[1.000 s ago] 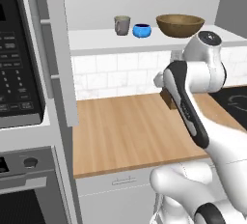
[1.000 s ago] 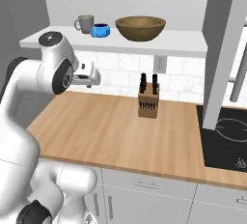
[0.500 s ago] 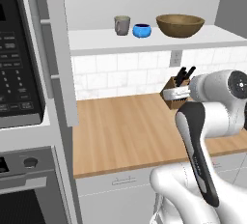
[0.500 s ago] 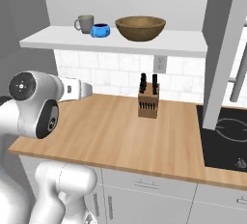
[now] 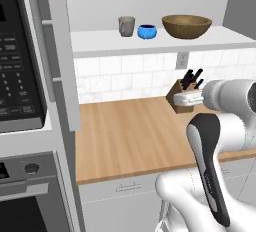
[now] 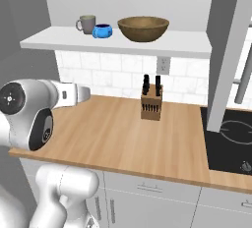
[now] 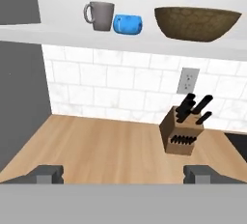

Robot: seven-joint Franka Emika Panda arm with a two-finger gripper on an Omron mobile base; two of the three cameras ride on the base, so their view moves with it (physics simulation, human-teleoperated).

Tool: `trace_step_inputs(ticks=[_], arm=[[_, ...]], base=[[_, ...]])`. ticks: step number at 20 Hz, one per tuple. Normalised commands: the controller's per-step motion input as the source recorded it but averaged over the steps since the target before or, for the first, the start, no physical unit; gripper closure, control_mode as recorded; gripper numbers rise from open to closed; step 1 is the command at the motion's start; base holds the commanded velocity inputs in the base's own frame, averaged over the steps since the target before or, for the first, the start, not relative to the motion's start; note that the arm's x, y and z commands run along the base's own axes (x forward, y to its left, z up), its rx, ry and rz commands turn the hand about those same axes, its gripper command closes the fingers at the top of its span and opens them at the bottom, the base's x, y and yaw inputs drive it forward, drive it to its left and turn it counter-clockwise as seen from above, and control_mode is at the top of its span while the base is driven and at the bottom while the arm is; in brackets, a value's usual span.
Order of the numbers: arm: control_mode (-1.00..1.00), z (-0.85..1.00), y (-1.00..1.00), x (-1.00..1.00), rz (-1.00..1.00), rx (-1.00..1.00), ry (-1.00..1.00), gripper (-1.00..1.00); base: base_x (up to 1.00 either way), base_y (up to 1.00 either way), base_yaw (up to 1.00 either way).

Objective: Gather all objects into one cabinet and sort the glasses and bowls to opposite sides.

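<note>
A: Hovering over the light wooden countertop (image 7: 106,146), the two-finger gripper (image 7: 124,172) has its dark fingertips (image 7: 48,172) spread wide, holding nothing.

B: Where are the task things?

A: Above and well beyond the fingers, on the white cabinet shelf (image 7: 58,34): a plain grey handled mug (image 7: 99,15), a small bright blue bowl (image 7: 127,24) beside it, then a wide brown wooden bowl (image 7: 197,22).

B: Anything nearer?

A: A wooden knife block with black handles (image 7: 185,130), ahead, toward the right fingertip.

The wide brown wooden bowl (image 7: 197,22) has a rough, cracked grain. The small bright blue bowl (image 7: 128,24) looks smooth, the plain grey mug (image 7: 100,15) matt. The light wooden countertop (image 6: 113,138) shows fine grain; the white wall tiles (image 5: 130,75) look glossy.
</note>
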Motion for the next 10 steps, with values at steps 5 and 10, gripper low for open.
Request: trace_step_inputs(ticks=[5,10], arm=[[1.00,0.13,0.00,-0.22,-0.04,0.00,0.00,-1.00],[1.00,0.00,0.00,0.00,0.00,0.00,0.00,-1.00]], base=[[-0.18,0.00,-0.02],[-0.90,-0.03,-0.04]])
